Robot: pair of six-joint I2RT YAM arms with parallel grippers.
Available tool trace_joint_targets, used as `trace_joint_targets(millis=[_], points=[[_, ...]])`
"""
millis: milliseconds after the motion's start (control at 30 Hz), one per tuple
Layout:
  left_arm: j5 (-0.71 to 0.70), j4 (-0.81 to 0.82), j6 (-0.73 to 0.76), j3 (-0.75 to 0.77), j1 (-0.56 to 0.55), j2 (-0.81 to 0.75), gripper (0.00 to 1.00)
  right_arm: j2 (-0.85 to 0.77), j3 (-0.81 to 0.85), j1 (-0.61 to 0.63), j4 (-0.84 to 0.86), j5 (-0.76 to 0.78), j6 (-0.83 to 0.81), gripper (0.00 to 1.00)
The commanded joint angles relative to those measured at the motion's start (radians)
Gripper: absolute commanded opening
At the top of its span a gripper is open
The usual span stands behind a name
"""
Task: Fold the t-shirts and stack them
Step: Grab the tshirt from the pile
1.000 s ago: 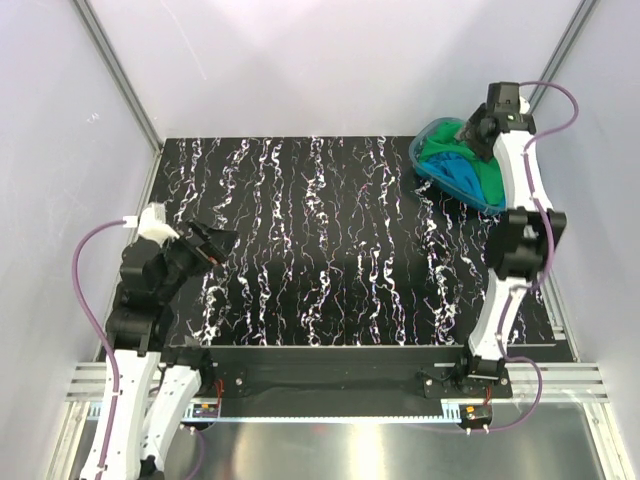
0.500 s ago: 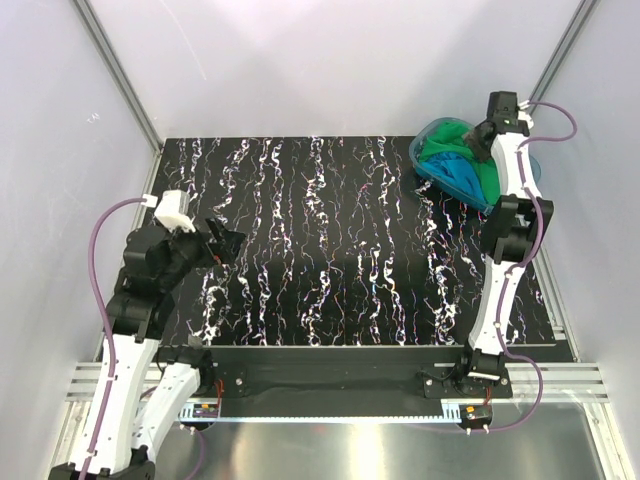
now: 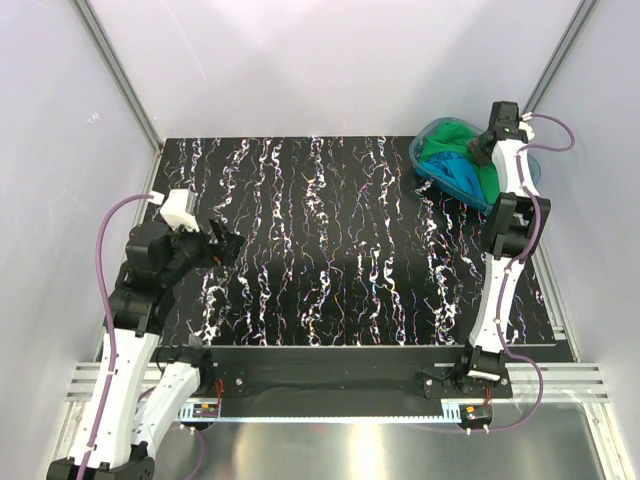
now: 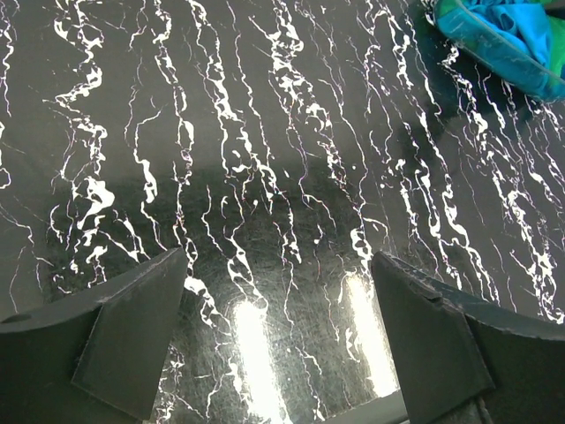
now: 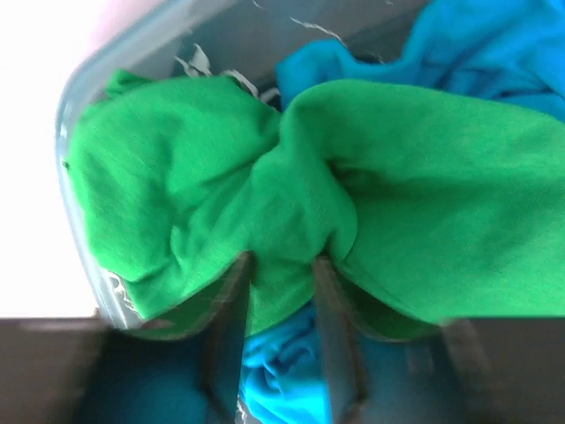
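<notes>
The green t-shirt (image 3: 440, 147) and the turquoise t-shirts (image 3: 462, 170) lie crumpled in the clear blue-tinted tub (image 3: 530, 165) at the table's far right corner. My right gripper (image 3: 484, 143) reaches down into the tub. In the right wrist view its fingers (image 5: 231, 300) pinch a bunched fold of the green t-shirt (image 5: 424, 177), with turquoise cloth (image 5: 494, 44) above and below; the gripper (image 5: 281, 291) is still closing on that fold. My left gripper (image 3: 232, 247) hovers open and empty over the table's left side, and in the left wrist view (image 4: 282, 340) only bare table lies between its jaws.
The table (image 3: 330, 240) is black with white marbling. The tub's wall (image 5: 115, 62) curves close around the green cloth. The tub corner with turquoise cloth shows at the top right of the left wrist view (image 4: 494, 53). Grey enclosure walls stand on both sides.
My right gripper has sunk into the tub onto the green cloth. My left arm has turned its gripper in place.
</notes>
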Motion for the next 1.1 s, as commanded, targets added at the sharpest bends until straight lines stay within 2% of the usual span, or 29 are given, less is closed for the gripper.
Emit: trace_joint_targets(millis=[0,100,133,167,300,500,533,667,767,800,967,1067], points=[[0.018,0.023,0.025,0.057,-0.004,0.013,0.91,0.023,0.071,-0.013,0.074,-0.006,0.014,0.36],[0.018,0.020,0.028,0.062,-0.004,0.016,0.92,0.053,0.124,-0.017,0.079,-0.037,0.029,0.15],[0.014,0.020,0.031,0.067,-0.002,0.016,0.92,0.057,0.166,-0.019,0.076,-0.038,0.035,0.03],[0.009,0.017,0.031,0.067,-0.002,0.017,0.92,0.060,0.189,-0.019,0.077,-0.046,0.035,0.00],[0.005,0.024,0.028,0.076,-0.002,0.027,0.92,0.030,0.279,-0.019,0.122,-0.060,0.055,0.00],[-0.008,0.026,0.018,0.102,-0.002,0.039,0.93,-0.123,0.281,-0.019,0.441,-0.116,0.078,0.00],[-0.011,0.018,0.014,0.108,-0.002,0.039,0.94,-0.137,0.298,-0.019,0.534,-0.126,0.077,0.00],[-0.012,0.004,-0.012,0.119,-0.002,0.030,0.94,-0.212,0.353,-0.017,0.775,-0.103,0.117,0.00],[0.004,-0.005,-0.055,0.119,-0.002,0.019,0.95,-0.228,0.471,-0.014,0.831,-0.069,0.172,0.00],[0.011,-0.008,-0.080,0.117,-0.002,0.008,0.95,-0.254,0.473,-0.016,0.847,-0.080,0.216,0.00],[0.023,-0.036,-0.129,0.117,-0.002,-0.033,0.95,-0.429,0.332,0.007,0.898,-0.129,0.221,0.00],[0.031,-0.048,-0.162,0.114,-0.002,-0.071,0.95,-0.441,0.379,0.026,0.828,-0.221,0.256,0.00]])
